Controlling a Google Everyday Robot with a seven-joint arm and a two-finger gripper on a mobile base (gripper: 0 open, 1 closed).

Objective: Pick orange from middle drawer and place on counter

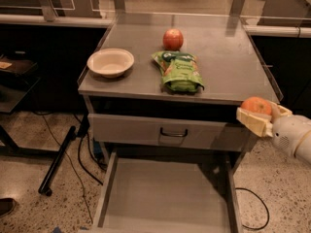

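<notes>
Camera view: pincer (262, 113) tight around orange (255, 105), beside counter (228, 67), front-right corner; bag (181, 73) lettering illegible

At frame's right edge, gripper (257, 116) clasping orange (256, 105) hangs just off counter (233, 57) front-right corner, w/ bare steel across counter's right third; bowl (111, 62) at left, red fruit (173, 39) & green bag (181, 72) at ctr block the rest.
</notes>
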